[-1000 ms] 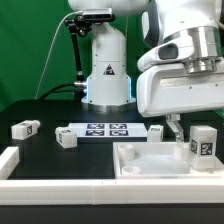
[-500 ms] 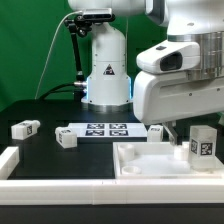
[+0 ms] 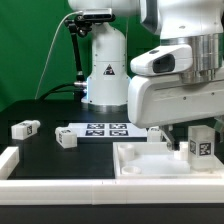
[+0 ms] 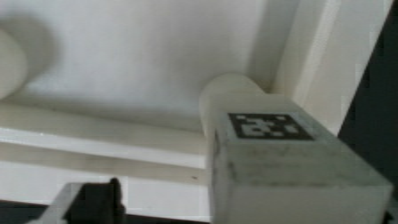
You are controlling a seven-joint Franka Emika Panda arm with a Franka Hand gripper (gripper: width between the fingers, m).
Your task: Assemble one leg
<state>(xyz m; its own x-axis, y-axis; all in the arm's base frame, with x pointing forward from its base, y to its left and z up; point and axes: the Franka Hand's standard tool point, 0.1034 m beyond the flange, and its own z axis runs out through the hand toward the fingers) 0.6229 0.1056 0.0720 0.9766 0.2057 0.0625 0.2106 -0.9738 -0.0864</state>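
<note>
**Tool.** The gripper shows one dark finger in the wrist view. The other finger is not made out there. The seen finger stands clear of the leg with a gap between them, so the jaws read as spread wide, with nothing held. In the exterior view the fingers show below the wrist housing.

**Task's thing.** The leg stands right at the gripper, just beside the visible finger and apart from it. It rests on the white panel, close to a raised rim.

**Progress.** Judged early: the leg is placed on end but not gripped. Whether it is seated in the panel cannot be told. Grasping and fixing appear to remain.

**Attitude.** The leg is upright, with its long axis vertical. One tag faces the exterior camera, and another tag shows toward the wrist camera.

**Farther out.**
- The nearest loose leg lies behind the housing.
- The marker board lies beyond that.
- A second loose leg and a third loose leg lie well apart from the gripper on the table.
</note>
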